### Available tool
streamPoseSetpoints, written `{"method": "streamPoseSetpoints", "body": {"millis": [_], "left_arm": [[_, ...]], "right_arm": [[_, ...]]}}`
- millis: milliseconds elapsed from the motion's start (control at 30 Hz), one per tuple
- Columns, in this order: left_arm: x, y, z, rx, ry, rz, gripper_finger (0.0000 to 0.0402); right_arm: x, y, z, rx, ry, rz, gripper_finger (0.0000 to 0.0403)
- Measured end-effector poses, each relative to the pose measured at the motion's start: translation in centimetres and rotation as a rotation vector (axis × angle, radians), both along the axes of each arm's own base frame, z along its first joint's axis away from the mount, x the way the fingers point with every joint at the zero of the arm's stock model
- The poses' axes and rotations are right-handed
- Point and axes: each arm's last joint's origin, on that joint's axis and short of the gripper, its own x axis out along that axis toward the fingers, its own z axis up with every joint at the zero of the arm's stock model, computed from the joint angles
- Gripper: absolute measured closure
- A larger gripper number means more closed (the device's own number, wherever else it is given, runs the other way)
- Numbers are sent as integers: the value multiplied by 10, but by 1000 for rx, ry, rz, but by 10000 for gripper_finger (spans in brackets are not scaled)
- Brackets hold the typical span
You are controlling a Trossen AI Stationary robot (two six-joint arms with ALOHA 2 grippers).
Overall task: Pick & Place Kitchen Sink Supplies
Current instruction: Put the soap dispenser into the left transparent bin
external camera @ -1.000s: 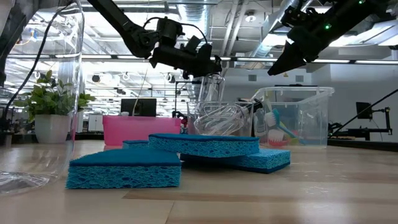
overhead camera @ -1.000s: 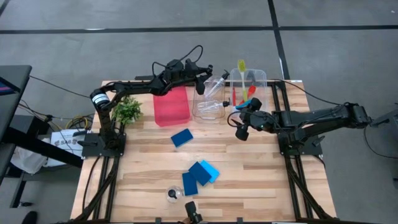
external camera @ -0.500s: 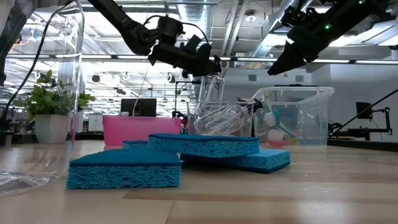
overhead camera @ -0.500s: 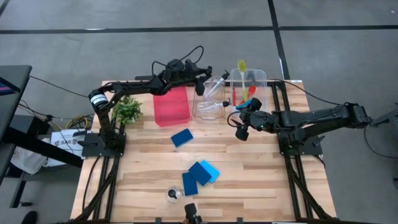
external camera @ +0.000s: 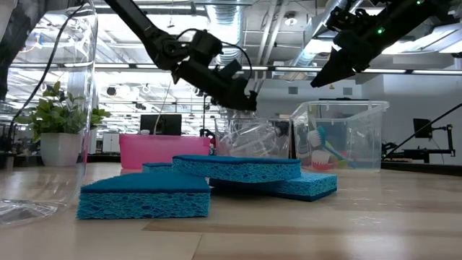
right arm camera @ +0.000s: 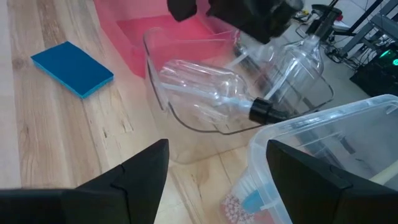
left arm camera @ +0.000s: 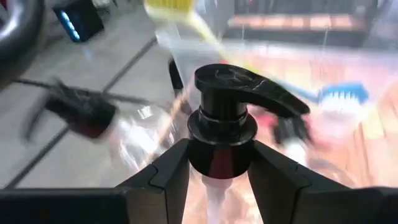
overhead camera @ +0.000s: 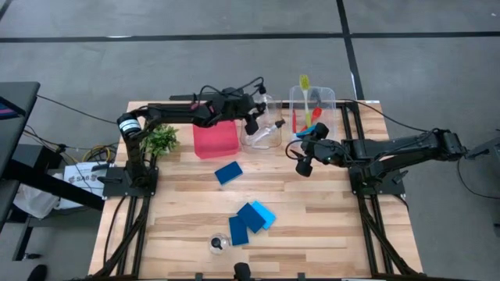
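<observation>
My left gripper (overhead camera: 251,119) hangs over the clear bin (overhead camera: 262,140) at the table's far side, shut on a clear bottle (right arm camera: 300,55) with a black pump cap (left arm camera: 245,90). A second bottle (right arm camera: 205,84) lies on its side in that bin. My right gripper (overhead camera: 303,165) waits open in the air, just right of the bin and near the brush bin. Four blue sponges lie on the table: one (overhead camera: 228,172) mid-table and three overlapping (overhead camera: 251,218) nearer the front. Another clear bottle (overhead camera: 218,243) stands at the near edge. Yellow-green (overhead camera: 303,82), red and blue brushes stand in the right-hand bin. My left gripper pinches the bottle at the black collar (left arm camera: 219,155) just under the pump head, one finger (left arm camera: 166,174) on each side. It comes from above and from the table's left, slanting down. The bottle hangs tilted with its body inside the clear bin; whether it touches the bin I cannot tell.
A red tray (overhead camera: 214,134) sits left of the clear bin, and a small leafy plant (overhead camera: 160,139) stands at the left edge. The clear brush bin (overhead camera: 326,100) is at the far right. Bare wood lies between the sponges and around the table's middle.
My left gripper has come down and toward the near edge, from above the clear bin's far rim. The bottle it holds has sunk from clear above the bin down into it and tipped more. My right arm has kept still.
</observation>
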Motion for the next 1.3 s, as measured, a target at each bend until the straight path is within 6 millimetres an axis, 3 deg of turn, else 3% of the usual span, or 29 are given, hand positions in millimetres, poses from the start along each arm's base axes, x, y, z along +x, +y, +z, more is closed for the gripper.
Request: {"method": "streamPoseSetpoints", "body": {"millis": [433, 833, 1000, 1300], "left_arm": [[0, 2, 4, -44, -60, 56, 234], [0, 2, 7, -60, -78, 52, 164], [-3, -1, 24, -44, -121, 32, 150], [-25, -19, 81, -35, -220, -100, 154]], "right_arm": [[0, 0, 0, 0, 0, 0, 138], [0, 0, 0, 0, 0, 0, 138], [0, 0, 0, 0, 0, 0, 138], [0, 0, 0, 0, -3, -1, 138]]}}
